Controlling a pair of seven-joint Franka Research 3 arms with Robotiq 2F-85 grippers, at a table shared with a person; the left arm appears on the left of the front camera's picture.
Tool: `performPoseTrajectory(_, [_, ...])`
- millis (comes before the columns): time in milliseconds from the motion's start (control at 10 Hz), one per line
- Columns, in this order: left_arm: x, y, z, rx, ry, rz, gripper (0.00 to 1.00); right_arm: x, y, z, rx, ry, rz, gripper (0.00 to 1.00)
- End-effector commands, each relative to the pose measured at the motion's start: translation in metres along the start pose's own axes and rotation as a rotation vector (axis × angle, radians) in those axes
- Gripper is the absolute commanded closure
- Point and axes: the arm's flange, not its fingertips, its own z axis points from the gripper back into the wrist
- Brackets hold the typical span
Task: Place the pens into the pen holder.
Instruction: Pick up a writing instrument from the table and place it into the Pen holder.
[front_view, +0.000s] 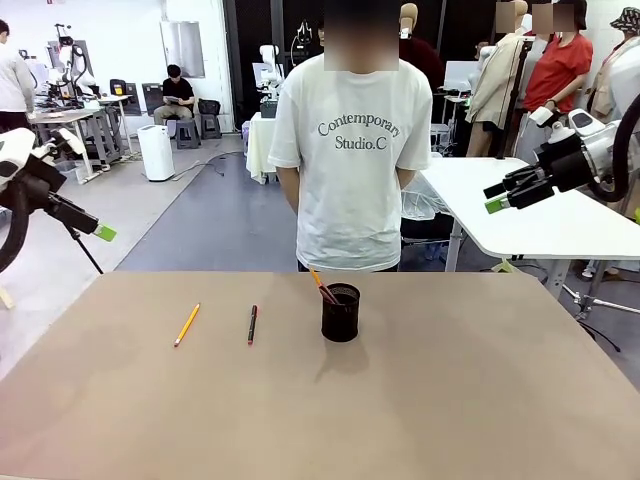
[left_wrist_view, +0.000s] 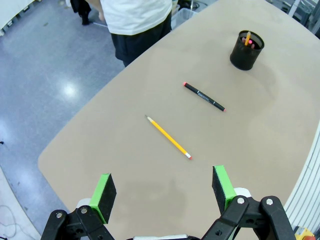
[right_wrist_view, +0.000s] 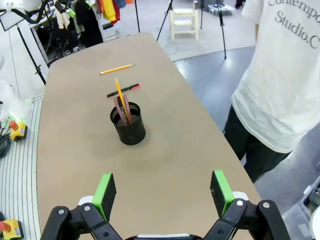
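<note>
Behind the holder (front_view: 340, 312), past the far edge of the tan table (front_view: 480, 400), stands a person (front_view: 350, 150) in a white shirt. Well left of the holder and above table height, the left gripper (front_view: 100, 232) hangs empty, its jaws apart. Well right of the holder, the right gripper (front_view: 497, 198) hangs the same way. Inside the holder lean several pens (right_wrist_view: 121, 102), one orange-yellow and the others reddish. Left of the holder lies a black pen (front_view: 252, 324) with red ends, and farther left a yellow pencil (front_view: 187, 325).
</note>
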Motion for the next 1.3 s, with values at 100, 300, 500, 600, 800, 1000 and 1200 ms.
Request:
performPoseTrajectory(100, [0.000, 0.000, 0.001, 0.000, -0.001, -0.008, 0.00, 0.003, -0.001, -0.001, -0.003, 0.001, 0.004, 0.00])
performPoseTrajectory(300, [0.000, 0.000, 0.001, 0.000, -0.001, -0.008, 0.00, 0.003, -0.001, -0.001, -0.003, 0.001, 0.004, 0.00])
performPoseTrajectory(500, [0.000, 0.000, 0.001, 0.000, -0.001, -0.008, 0.00, 0.003, -0.001, -0.001, -0.003, 0.001, 0.004, 0.00])
performPoseTrajectory(600, [0.000, 0.000, 0.000, 0.000, 0.000, 0.000, 0.00, 0.003, -0.001, -0.001, -0.003, 0.001, 0.004, 0.00])
performPoseTrajectory(800, [0.014, 0.000, -0.013, 0.144, 0.006, 0.299, 0.00, 0.003, -0.001, -0.001, -0.003, 0.001, 0.004, 0.00])
performPoseTrajectory(1000, [0.022, -0.007, -0.048, 0.289, 0.114, 0.409, 0.00, 0.003, -0.001, -0.001, -0.003, 0.001, 0.004, 0.00])
performPoseTrajectory(1200, [0.024, -0.004, -0.084, 0.238, 0.179, 0.478, 0.00, 0.003, -0.001, -0.001, -0.003, 0.001, 0.004, 0.00])
